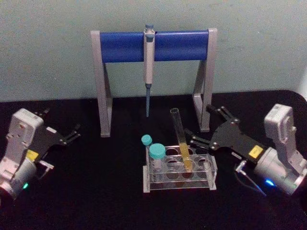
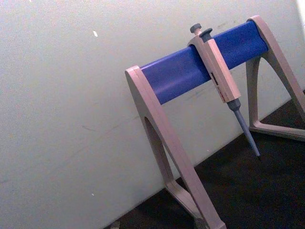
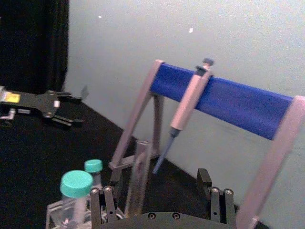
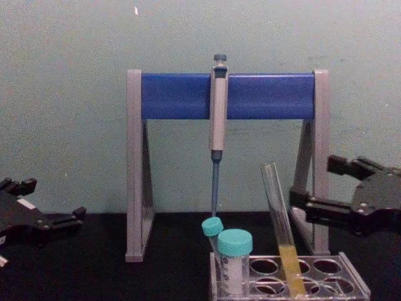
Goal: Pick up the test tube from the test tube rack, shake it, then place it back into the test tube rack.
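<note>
Found the tube (image 1: 181, 139) standing near-upright in the rack (image 1: 178, 188), top tipped left, just left of the open, empty right hand (image 1: 199, 123); left hand (image 1: 62, 120), also open, well apart.

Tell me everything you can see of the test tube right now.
The test tube is long, slim, clear glass, uncapped, with yellow liquid in its lower part. It stands in a hole of the low translucent test tube rack, its top leaning left, rising well above it. The open right gripper sits close on its right, not closed on it.
</note>
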Available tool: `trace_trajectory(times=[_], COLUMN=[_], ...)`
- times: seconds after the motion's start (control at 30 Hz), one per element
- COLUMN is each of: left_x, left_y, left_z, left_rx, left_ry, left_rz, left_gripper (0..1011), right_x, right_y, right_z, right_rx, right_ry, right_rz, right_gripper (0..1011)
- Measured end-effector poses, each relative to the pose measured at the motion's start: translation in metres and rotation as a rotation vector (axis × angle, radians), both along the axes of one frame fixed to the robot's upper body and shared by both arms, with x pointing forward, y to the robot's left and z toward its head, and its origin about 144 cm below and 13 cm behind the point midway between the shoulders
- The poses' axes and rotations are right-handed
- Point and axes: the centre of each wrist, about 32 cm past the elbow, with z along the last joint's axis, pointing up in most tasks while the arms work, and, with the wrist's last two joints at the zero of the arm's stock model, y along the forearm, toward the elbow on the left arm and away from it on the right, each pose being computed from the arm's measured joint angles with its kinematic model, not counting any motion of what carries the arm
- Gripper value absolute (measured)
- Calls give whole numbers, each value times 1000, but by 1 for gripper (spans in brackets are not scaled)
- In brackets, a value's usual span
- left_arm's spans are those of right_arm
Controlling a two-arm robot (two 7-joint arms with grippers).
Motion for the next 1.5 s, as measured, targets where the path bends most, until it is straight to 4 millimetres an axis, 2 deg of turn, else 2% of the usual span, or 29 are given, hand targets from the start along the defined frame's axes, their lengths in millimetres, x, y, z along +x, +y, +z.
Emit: trace_trajectory(times=[0.53, 1.5], left_x=[0, 0], left_y=[0, 0], left_z=[0, 0], left_rx=[0, 0], left_ry=[0, 0], left_rz=[0, 0], left_gripper=[1001, 1001], right_x=[24, 38], right_y=[20, 24], right_z=[9, 16], right_rx=[-15, -52], right_ry=[138, 224], right_rz=[72, 82], right_gripper=[1000, 1000])
